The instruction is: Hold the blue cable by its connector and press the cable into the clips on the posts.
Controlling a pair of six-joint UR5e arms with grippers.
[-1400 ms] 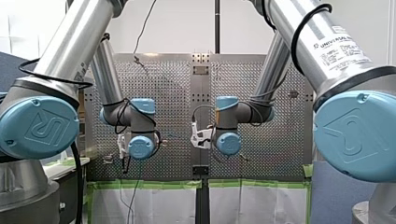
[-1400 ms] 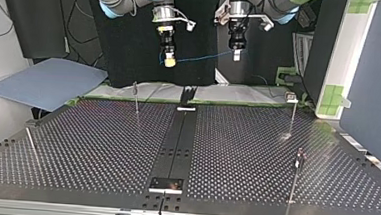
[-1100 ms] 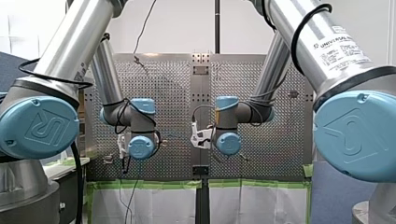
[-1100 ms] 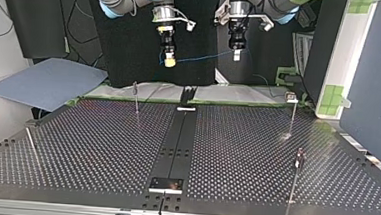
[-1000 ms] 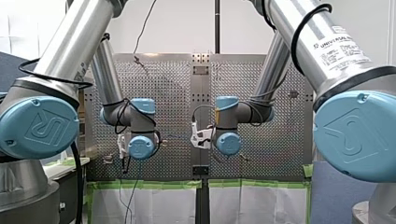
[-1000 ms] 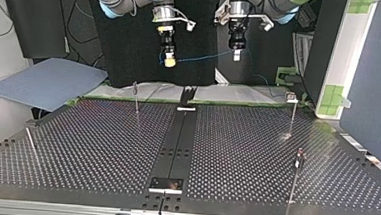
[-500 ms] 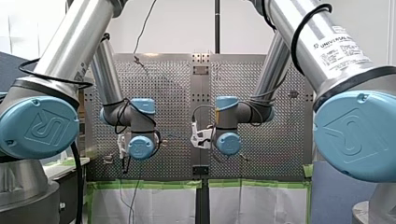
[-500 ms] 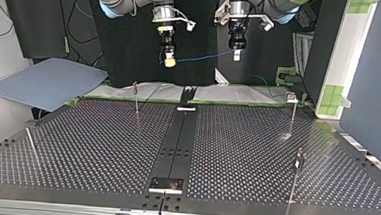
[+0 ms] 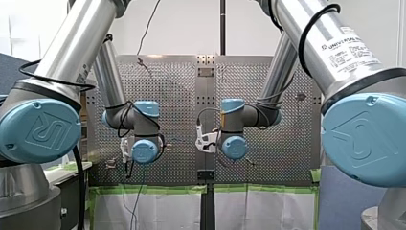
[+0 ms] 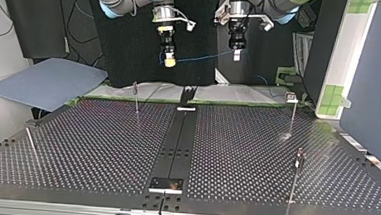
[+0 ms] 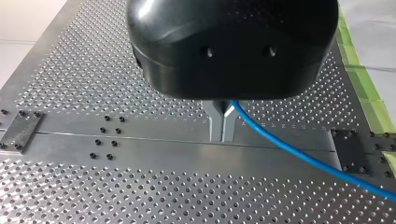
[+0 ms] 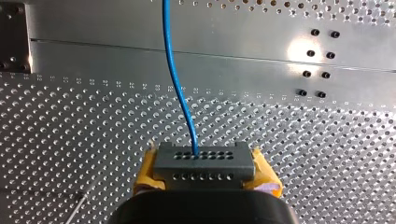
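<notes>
Right claw, yellow pads, clamped on grey connector. Left claw pinched shut on cable. Blue cable strung between claws, both high above bench, well apart from posts. You: hold span taut, lower both claws level, line cable over clip, press straight down. Don't let connector twist.

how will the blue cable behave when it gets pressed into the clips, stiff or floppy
Probably floppy: the blue cable is thin and curves gently away from the connector. Held between my right gripper and my left gripper, it spans with only slight sag, so tension likely holds it straight. It looks light.
</notes>
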